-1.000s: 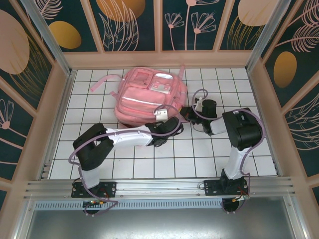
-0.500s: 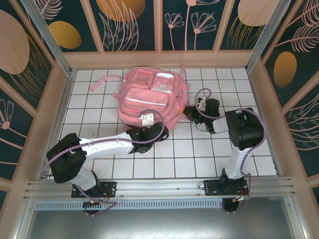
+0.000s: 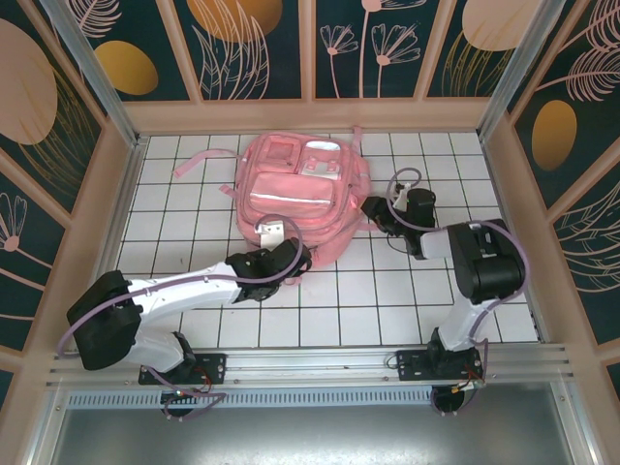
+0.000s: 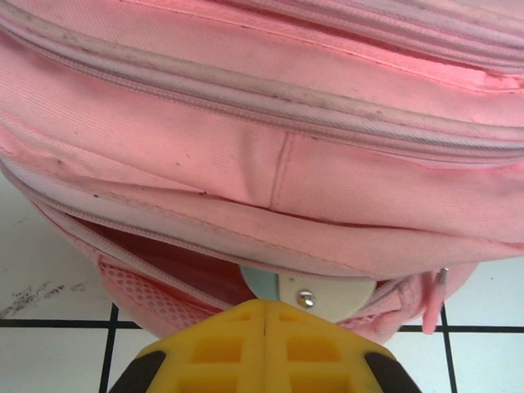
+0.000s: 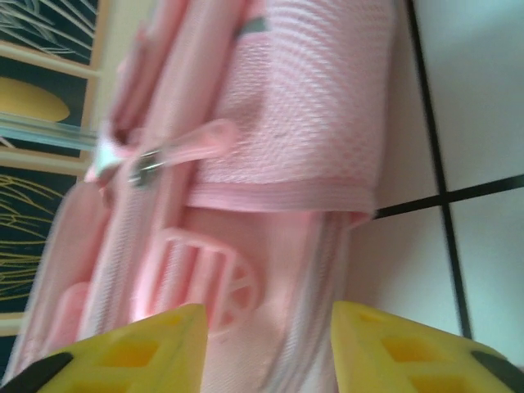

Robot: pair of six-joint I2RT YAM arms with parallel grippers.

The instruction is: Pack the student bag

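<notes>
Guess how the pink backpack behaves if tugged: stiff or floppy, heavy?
Probably floppy: the student bag is soft fabric, creasing along its zip seams. Likely light, as it lies flat. On the tiled table it should slide rather than tip; loose straps may trail.

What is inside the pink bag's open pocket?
Visible: reddish lining and a pale riveted piece just above the shut left gripper. Anything deeper is covered by fabric of the student bag.

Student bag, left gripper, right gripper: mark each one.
student bag (image 3: 295,189), top external view, front panel.
left gripper (image 4: 264,309), left wrist view, seam of closed fingertips.
right gripper (image 5: 267,321), right wrist view, gap between parted fingertips.
</notes>
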